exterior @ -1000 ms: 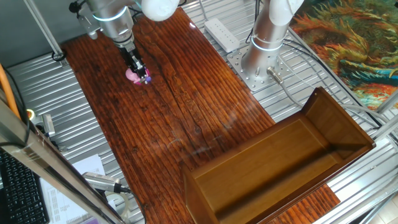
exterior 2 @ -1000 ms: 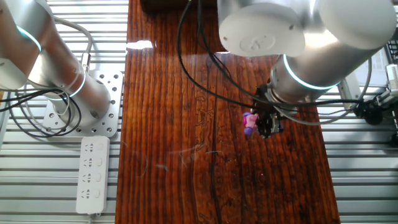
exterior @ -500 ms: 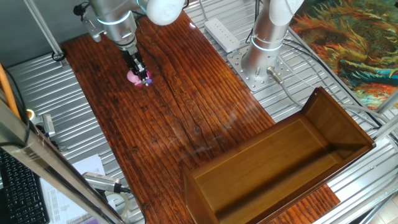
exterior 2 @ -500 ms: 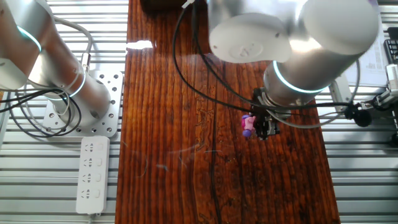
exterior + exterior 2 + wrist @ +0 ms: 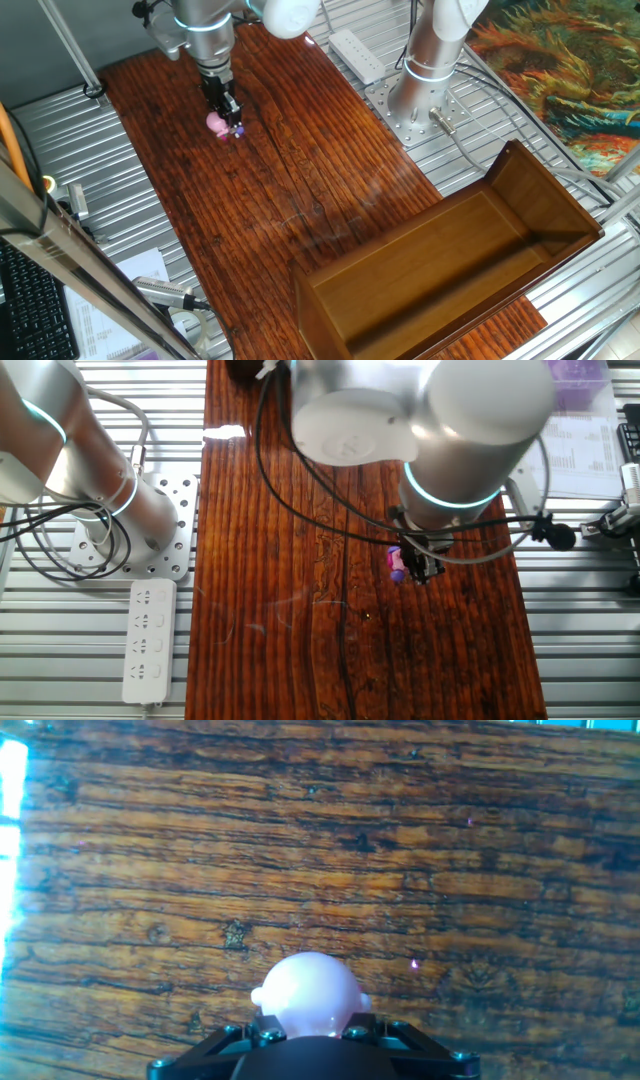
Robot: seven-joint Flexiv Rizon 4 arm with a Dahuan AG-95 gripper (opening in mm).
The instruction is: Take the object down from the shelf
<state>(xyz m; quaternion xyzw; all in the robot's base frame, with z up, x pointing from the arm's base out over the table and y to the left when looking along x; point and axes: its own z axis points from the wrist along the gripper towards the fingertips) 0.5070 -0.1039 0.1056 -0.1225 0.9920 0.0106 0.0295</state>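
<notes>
The arm reaches down over the far end of the table (image 5: 300,170), w/ the fingers (image 5: 230,112) pointing at the wood. The object (image 5: 217,123), small, round and pink w/ a purple-blue bit on one side, sits right at the fingertips, low over the striped wood. Whether it rests on the table or hangs just above it can't be told from either fixed view.

In the other fixed view the object (image 5: 397,561) shows at the left edge of the dark fingers (image 5: 415,563), half hidden under the big silver wrist w/ its lit ring. In the hand view the pink ball (image 5: 308,996) fills the bottom centre, its lower part tucked behind the black fingers (image 5: 312,1050) (only their top edge shows, so the pads themselves are hidden). The fingers look clamped on the object, one each side, but the contact itself isn't visible.

The shelf (image 5: 560,200), a brown polished open box w/ low side walls, lies at the opposite end of the table, well apart from the object, nothing inside it. A second arm's base (image 5: 425,75) stands on the metal slats beside the table, w/ a white power strip (image 5: 357,55) near it.
</notes>
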